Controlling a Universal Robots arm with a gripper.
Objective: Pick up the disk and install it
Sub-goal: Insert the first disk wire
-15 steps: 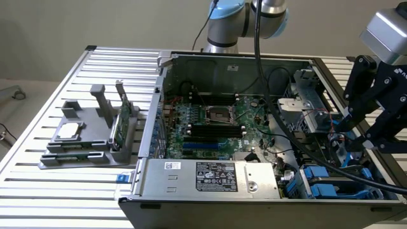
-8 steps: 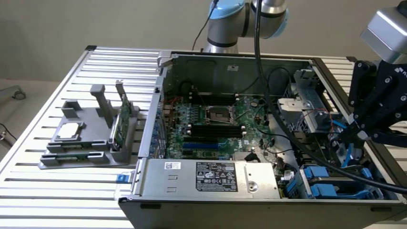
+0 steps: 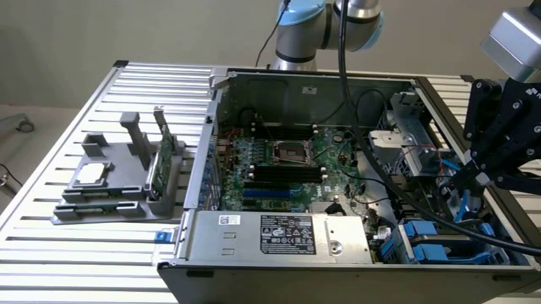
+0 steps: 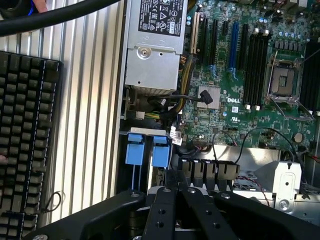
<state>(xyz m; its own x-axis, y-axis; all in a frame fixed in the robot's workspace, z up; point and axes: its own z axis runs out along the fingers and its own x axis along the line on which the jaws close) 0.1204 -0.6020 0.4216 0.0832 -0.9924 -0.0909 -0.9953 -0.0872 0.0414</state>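
**Open computer case (image 3: 338, 282) on a ribbed metal tabletop (image 3: 85, 247), claw (image 3: 475, 182) at its drive bay**
The case holds a green motherboard (image 3: 287, 171) and a grey power-supply box (image 3: 279, 234), with a thick black cable (image 3: 343, 95) trailing over them. The disk (image 4: 161, 151), in its blue plastic carrier, stands in the bay just beside the closed claw; I cannot tell if it is gripped.

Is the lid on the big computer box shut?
No, the computer case lies open on top, with the green motherboard showing inside.
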